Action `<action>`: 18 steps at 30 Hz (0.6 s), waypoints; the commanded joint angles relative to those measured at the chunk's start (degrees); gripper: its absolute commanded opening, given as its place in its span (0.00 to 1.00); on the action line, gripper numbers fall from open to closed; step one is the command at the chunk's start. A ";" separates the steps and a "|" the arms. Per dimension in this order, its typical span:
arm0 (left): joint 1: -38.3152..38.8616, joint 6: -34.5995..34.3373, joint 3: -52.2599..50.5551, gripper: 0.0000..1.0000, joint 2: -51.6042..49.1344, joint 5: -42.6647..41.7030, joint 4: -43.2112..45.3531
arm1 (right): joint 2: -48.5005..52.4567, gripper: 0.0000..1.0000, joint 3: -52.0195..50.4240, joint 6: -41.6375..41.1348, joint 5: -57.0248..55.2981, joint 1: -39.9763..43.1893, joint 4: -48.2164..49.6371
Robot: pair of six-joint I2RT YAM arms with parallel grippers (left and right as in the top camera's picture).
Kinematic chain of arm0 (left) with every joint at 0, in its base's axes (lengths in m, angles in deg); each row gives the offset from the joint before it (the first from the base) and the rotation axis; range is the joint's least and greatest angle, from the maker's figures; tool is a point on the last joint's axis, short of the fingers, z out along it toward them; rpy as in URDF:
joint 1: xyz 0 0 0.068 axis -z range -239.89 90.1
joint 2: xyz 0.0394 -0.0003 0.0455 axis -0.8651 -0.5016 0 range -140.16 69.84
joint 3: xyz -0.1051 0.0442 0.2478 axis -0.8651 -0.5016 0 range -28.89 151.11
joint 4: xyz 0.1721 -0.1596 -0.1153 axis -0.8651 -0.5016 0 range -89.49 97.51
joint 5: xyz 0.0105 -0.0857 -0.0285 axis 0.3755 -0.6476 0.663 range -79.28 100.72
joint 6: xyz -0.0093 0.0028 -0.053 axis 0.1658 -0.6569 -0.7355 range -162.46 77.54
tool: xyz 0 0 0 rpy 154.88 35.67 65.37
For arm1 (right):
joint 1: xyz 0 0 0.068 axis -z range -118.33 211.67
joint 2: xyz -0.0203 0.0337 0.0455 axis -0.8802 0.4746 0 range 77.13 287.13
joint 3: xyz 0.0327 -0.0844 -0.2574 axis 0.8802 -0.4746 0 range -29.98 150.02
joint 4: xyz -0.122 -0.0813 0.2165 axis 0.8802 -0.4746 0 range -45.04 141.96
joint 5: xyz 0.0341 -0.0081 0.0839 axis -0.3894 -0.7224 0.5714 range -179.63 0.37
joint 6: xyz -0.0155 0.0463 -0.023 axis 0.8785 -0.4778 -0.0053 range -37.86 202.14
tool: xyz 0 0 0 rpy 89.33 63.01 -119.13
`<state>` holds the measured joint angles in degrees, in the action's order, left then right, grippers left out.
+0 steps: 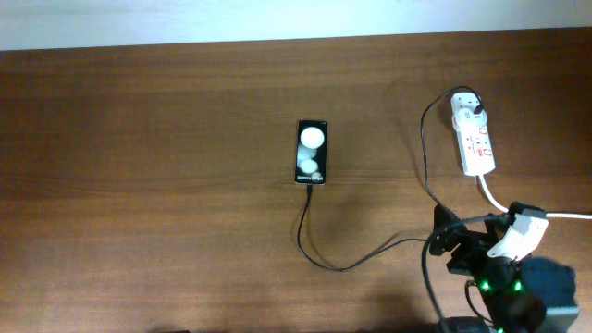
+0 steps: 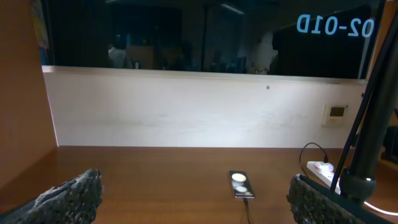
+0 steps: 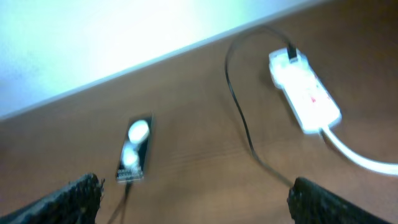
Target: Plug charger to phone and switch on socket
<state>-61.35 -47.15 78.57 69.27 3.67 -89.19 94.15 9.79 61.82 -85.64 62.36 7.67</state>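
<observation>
As the charger (image 1: 333,267) meets both phone (image 1: 312,152) and socket (image 1: 474,139), I judge only switching remains; left hand (image 2: 193,190) and right hand (image 3: 194,186) spread wide, empty.

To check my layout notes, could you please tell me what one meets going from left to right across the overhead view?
phone → socket. The charger spans both, and the right arm sits below the socket, so they are left out.
</observation>
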 commanded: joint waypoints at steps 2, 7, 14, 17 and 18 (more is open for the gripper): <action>0.17 0.70 -0.15 0.99 0.09 0.44 0.02 | -10.45 0.99 -11.34 0.57 -0.09 -0.31 12.02; 0.17 0.70 -0.15 0.99 0.09 0.42 0.02 | -16.81 0.99 -20.28 0.57 -0.11 -0.31 24.15; 0.17 0.70 -0.15 0.99 0.09 0.42 0.02 | -16.81 0.99 -26.36 0.57 -0.11 -0.31 35.21; 0.17 0.70 -0.15 0.99 0.09 0.44 0.02 | -16.83 0.98 -29.57 0.57 -0.11 -0.31 36.48; 0.17 0.70 -0.15 0.99 0.09 0.44 0.02 | -16.83 0.99 -30.49 0.57 -0.11 -0.31 36.48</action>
<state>-61.35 -47.15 78.59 69.27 3.67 -89.17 77.97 -19.50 61.82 -85.64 62.36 43.82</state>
